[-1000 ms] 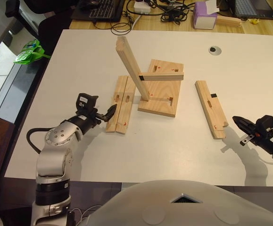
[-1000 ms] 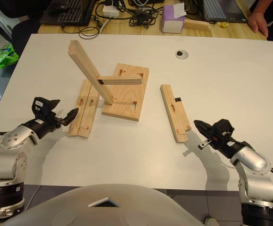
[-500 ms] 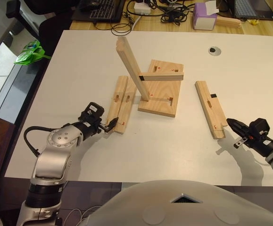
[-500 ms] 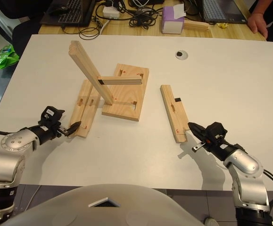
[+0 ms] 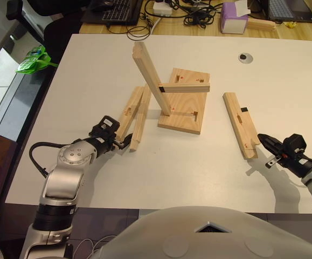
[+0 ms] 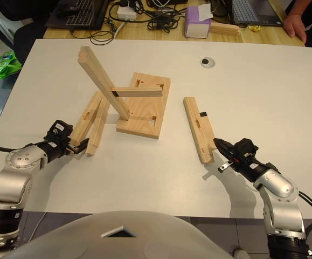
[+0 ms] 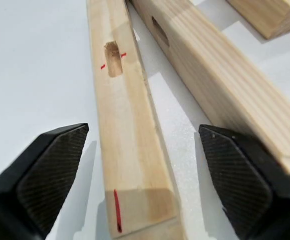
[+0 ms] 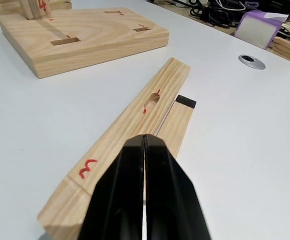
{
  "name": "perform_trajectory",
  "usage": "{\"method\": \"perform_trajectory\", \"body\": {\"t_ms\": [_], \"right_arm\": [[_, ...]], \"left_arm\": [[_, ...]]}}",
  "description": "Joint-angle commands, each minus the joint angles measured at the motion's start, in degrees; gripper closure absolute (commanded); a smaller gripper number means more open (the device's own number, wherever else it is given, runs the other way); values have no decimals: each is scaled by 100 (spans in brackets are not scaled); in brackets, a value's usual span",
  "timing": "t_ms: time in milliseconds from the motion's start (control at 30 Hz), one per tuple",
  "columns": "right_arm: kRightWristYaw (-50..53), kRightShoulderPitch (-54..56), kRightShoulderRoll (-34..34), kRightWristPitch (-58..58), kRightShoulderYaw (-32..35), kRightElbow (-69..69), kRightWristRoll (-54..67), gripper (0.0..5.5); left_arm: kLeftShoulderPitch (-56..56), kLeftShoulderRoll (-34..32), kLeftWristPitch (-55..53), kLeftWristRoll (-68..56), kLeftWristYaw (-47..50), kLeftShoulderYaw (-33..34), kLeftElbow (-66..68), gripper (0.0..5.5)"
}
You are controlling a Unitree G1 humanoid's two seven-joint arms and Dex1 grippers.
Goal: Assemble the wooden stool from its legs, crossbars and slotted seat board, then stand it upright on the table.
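Over on the left, the left gripper [image 7: 143,131] has its fingers [image 7: 54,165] spread wide. They sit either side of the near end of a loose leg [image 7: 127,150] without pinching it. A second leg [image 7: 220,65] lies just beside. Mid-worktop [image 5: 188,167], the seat board [image 5: 187,116] lies flat, with a tilted leg [image 5: 149,73] and crossbar [image 5: 185,88] rising from it. Further right lies a right-hand leg [image 5: 238,123]. The right gripper [image 5: 263,141], fingers pressed together and empty, points at its near end.

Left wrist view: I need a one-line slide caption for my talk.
Open left gripper straddles the end of a loose wooden leg lying on the white table.
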State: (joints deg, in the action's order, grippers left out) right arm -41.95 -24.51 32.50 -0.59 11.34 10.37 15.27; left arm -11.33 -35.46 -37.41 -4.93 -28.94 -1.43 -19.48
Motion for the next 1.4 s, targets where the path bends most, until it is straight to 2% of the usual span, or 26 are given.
{"method": "perform_trajectory", "body": {"t_ms": [33,233,467,833,1033,1300,1400], "right_arm": [[77,102,-52,137,-41,-78,-102,550],[136,118,-110,352,-85,-179,-222,550],[247,254,-109,452,-113,-218,-271,550],[526,697,-136,420,-27,-234,-227,550],[842,1328,-241,292,177,-309,-9,550],[1176,2597,-174,-1294,584,531,1473,550],[1392,3305,-160,-2006,713,928,2274,550]], "left_arm": [[-154,148,-84,-86,-5,-4,267,141],[-161,283,-162,-417,-111,163,543,246],[-145,521,-84,-501,53,249,664,341],[319,1085,648,-431,989,884,691,344],[706,1659,1498,-595,1617,1443,628,344],[1448,1800,3258,-870,1852,2196,445,344],[1998,1567,3690,-1010,1548,2085,-19,344]]}}
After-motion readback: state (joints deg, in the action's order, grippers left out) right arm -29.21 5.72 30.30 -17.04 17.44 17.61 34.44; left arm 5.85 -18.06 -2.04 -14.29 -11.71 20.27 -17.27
